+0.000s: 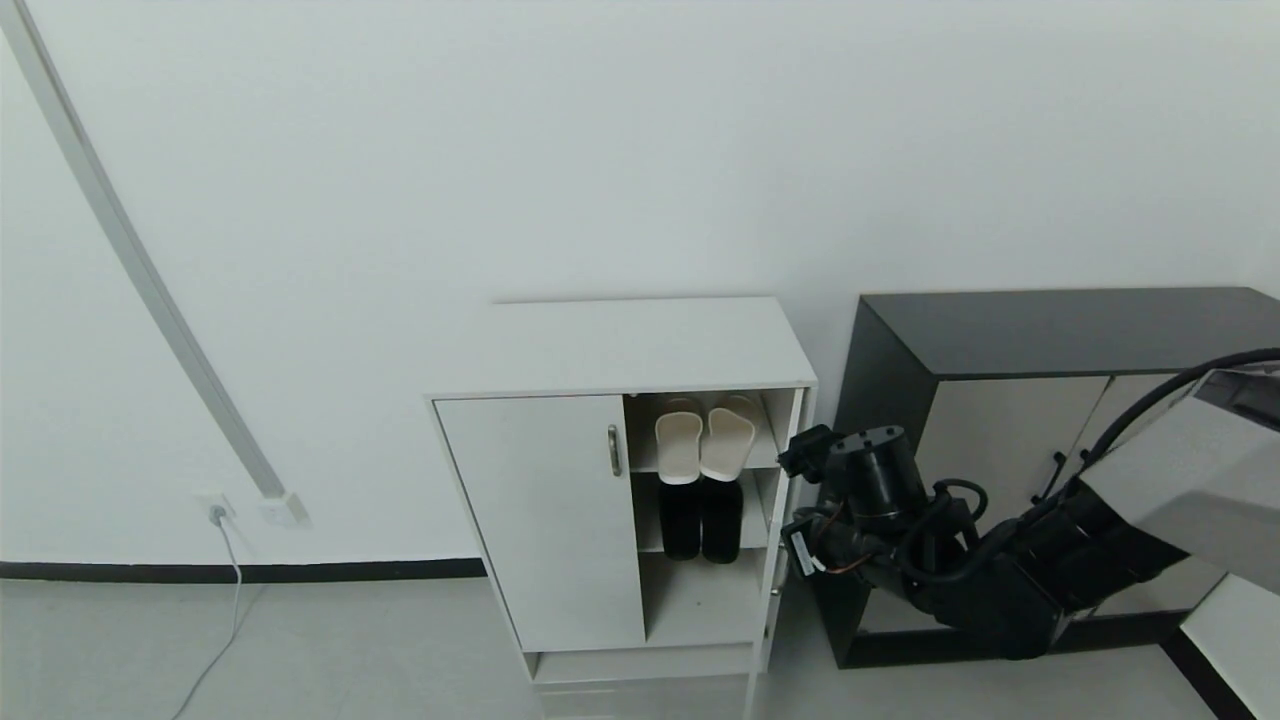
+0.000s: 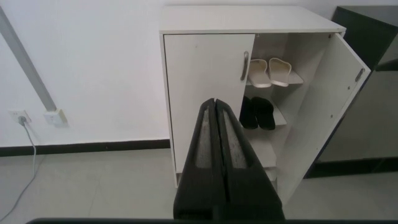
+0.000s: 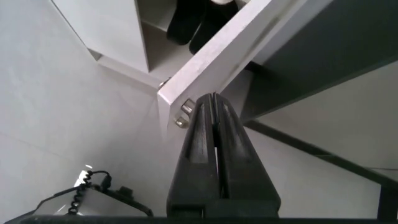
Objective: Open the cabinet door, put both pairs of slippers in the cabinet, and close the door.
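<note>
Two slipper pairs [image 1: 703,447] shelved, left end effector [image 2: 214,102] clenched, right end effector [image 3: 214,98] clenched, perhaps touching door [image 3: 224,53]

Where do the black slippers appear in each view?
Head view: black slippers on the middle shelf, below the white slippers.
Left wrist view: same shelf, between closed door and open door.
Right wrist view: inside, just past the open door's edge.
Shared landmark: the closed door.

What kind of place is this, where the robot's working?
Probably a home-style entryway, or a mock-up of one: a white shoe cabinet holding white slippers and black slippers, a dark sideboard beside it, and a wall socket.
</note>
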You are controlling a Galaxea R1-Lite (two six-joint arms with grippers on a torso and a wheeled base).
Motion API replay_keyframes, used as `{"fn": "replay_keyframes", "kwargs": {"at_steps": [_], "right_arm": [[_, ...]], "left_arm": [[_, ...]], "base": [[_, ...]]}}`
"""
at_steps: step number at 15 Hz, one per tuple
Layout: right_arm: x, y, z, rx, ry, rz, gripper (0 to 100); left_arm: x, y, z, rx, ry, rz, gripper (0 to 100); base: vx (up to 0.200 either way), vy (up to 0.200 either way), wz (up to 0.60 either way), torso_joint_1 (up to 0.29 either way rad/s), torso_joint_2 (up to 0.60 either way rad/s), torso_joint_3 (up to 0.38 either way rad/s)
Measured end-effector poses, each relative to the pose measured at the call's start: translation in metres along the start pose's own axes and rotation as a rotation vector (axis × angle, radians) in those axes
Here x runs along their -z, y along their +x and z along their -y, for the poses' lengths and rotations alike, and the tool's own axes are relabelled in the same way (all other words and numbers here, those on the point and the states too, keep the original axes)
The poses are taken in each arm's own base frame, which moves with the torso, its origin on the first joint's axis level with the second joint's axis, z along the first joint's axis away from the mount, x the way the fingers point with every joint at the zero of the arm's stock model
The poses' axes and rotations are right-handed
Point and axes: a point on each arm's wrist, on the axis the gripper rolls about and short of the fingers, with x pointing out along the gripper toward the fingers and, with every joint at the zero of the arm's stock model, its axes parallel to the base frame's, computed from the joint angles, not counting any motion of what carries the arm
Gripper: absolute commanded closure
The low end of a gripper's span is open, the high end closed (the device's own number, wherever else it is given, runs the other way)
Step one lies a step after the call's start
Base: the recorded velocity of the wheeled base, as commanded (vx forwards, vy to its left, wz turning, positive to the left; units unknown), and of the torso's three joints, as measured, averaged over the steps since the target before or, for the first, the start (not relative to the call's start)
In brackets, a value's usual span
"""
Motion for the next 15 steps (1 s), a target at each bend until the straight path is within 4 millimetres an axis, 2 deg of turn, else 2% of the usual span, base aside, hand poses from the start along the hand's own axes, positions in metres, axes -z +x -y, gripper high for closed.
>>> {"fn": "replay_keyframes", "kwargs": {"at_steps": [3, 6, 8, 15], "right_arm": [[0.005, 0.020, -0.003, 0.007, 0.010, -0.003, 100], [-0.006, 0.043, -0.012, -0.010, 0.112, 0.196, 100], [-0.006, 0.052, -0.016, -0.043, 0.151, 0.242, 100], [0.006, 0.039, -0.015, -0.196, 0.142, 0.243, 100]], "left_arm": [[0.000, 0.000, 0.000, 0.000, 0.000, 0.000, 100], [0.000, 0.000, 0.000, 0.000, 0.000, 0.000, 100], [0.000, 0.000, 0.000, 0.000, 0.000, 0.000, 100], [0.000, 0.000, 0.000, 0.000, 0.000, 0.000, 100]], "base": [[0.000, 0.000, 0.00, 0.000, 0.00, 0.000], [0.000, 0.000, 0.00, 0.000, 0.00, 0.000], [0.000, 0.000, 0.00, 0.000, 0.00, 0.000], [0.000, 0.000, 0.00, 0.000, 0.00, 0.000]]}}
